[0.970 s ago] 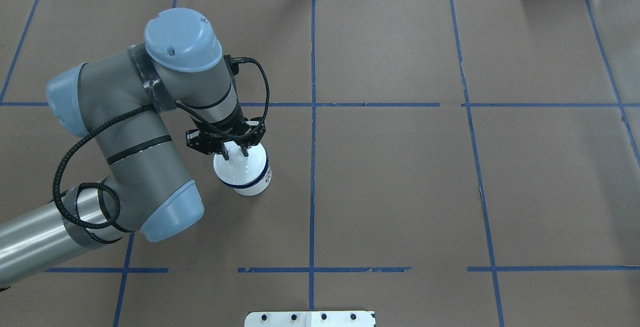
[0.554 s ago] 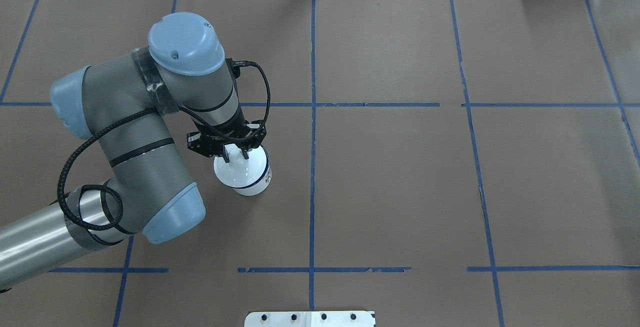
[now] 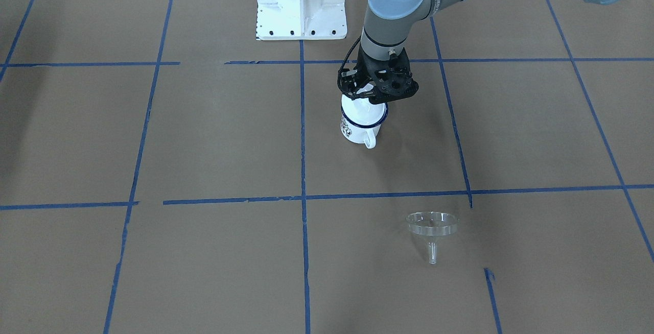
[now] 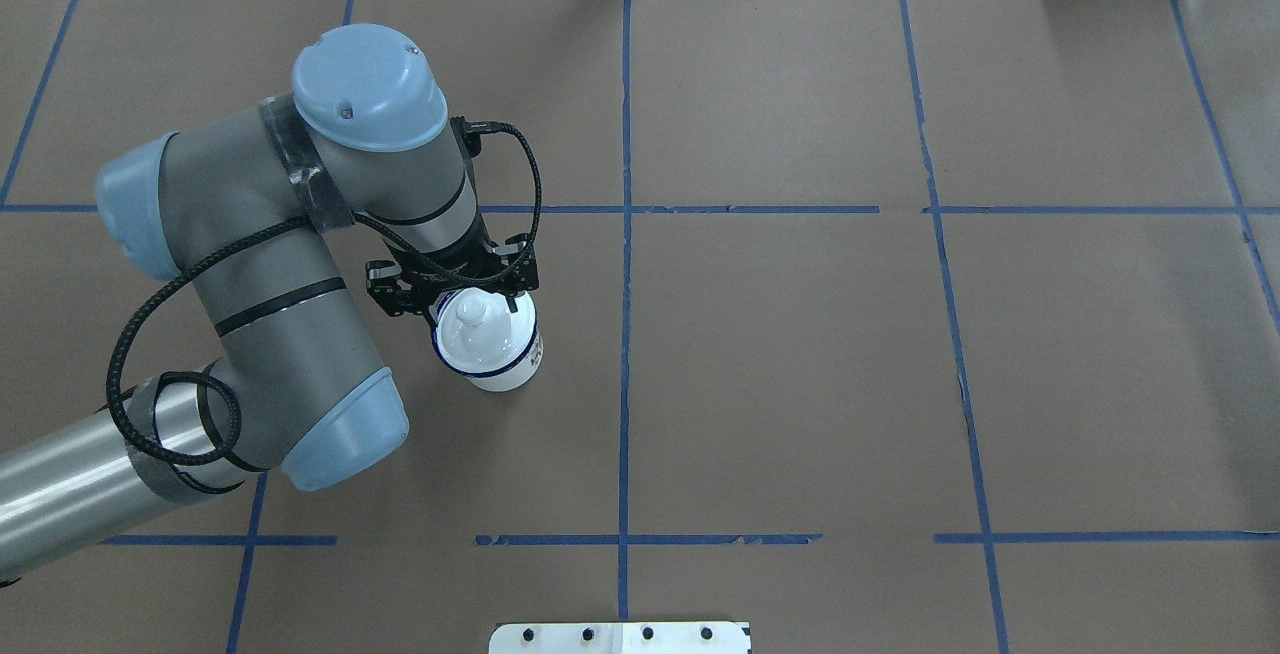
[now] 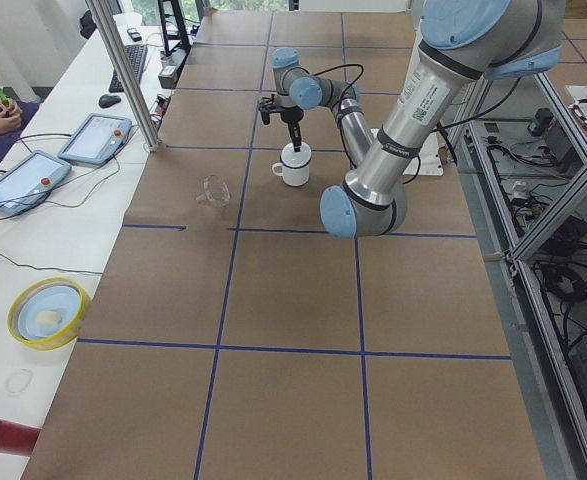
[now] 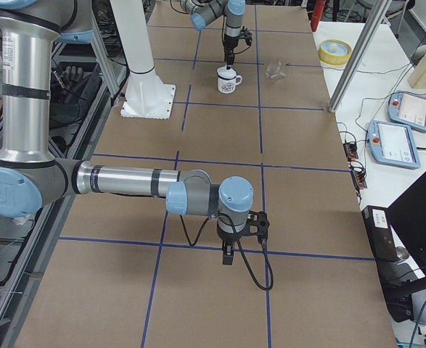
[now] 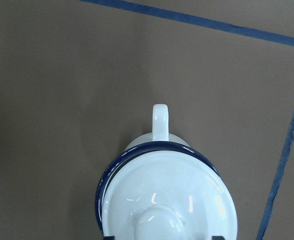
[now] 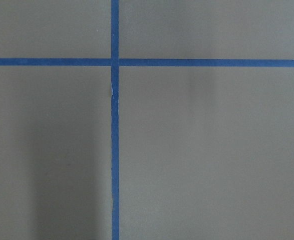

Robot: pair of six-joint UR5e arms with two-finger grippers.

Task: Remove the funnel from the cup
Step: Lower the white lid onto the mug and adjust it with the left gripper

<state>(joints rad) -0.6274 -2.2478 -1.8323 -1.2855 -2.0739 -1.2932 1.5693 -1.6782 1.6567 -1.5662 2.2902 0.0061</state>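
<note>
left gripper (image 4: 470, 311) hangs, jaws wide, over the domed lid (image 4: 487, 340) capping the enamel mug (image 3: 357, 129); clear funnel (image 3: 432, 224) lies well apart from the mug, so removal looks done.

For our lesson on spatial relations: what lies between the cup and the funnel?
Between the cup and the funnel there is only bare brown paper, crossed by one blue tape line. The front-facing view shows this.
</note>
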